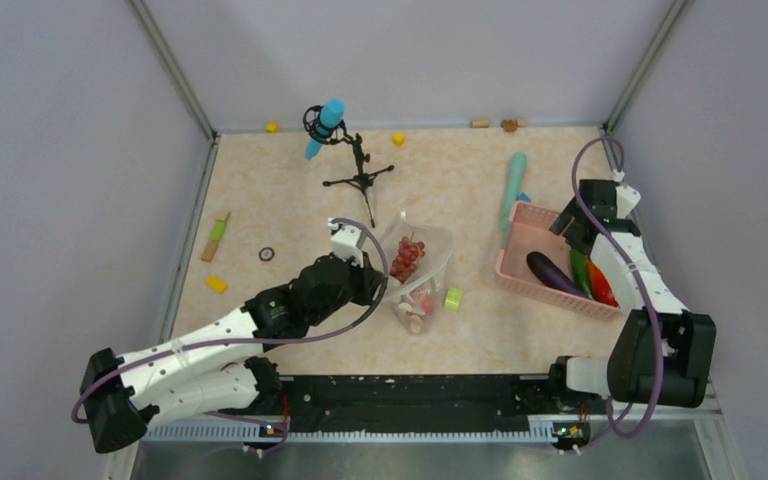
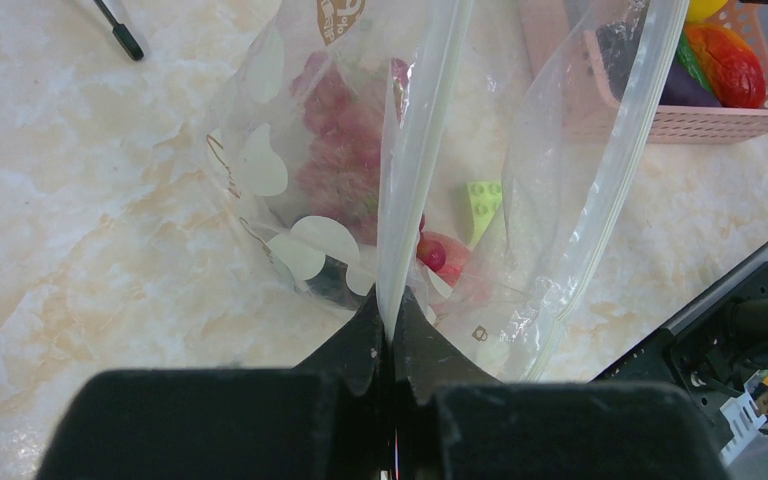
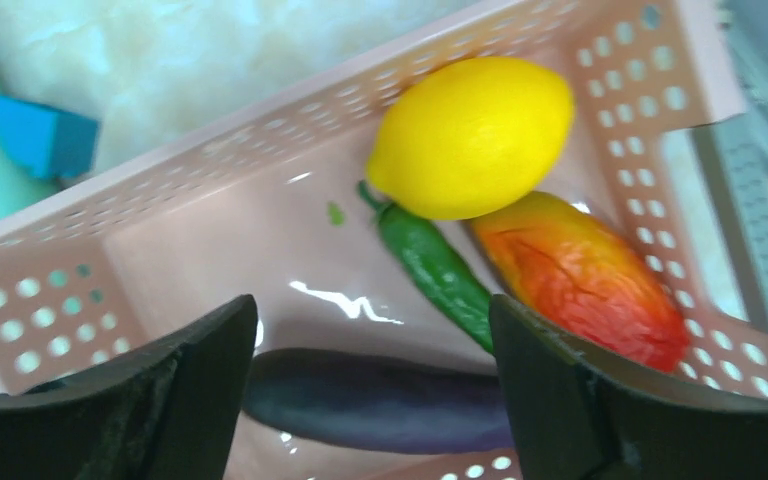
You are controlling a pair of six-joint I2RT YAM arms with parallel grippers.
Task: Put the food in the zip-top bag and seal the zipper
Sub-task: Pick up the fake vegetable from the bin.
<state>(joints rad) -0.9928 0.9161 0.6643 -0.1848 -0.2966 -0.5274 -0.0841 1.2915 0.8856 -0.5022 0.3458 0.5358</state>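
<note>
The zip-top bag [image 1: 418,262] stands on the table centre, clear with white dots, mouth open. Inside it are a reddish-purple grape bunch [image 2: 340,140] and red pieces [image 2: 442,255]. My left gripper [image 2: 392,322] is shut on the white zipper strip [image 2: 418,150] of one bag lip and holds it up; the other lip [image 2: 610,150] hangs apart. My right gripper [image 3: 372,305] is open and empty, just above the pink basket [image 3: 50,300]. Under it lie a yellow lemon [image 3: 470,135], a green pepper [image 3: 435,270], a red-orange piece [image 3: 580,275] and a dark purple eggplant [image 3: 380,400].
The pink basket [image 1: 513,262] sits at the right. A lime-green block [image 1: 453,298] lies beside the bag. A microphone on a tripod [image 1: 360,172] stands behind. A teal rod [image 1: 513,185], yellow blocks [image 1: 217,284] and a small ring [image 1: 266,254] lie around.
</note>
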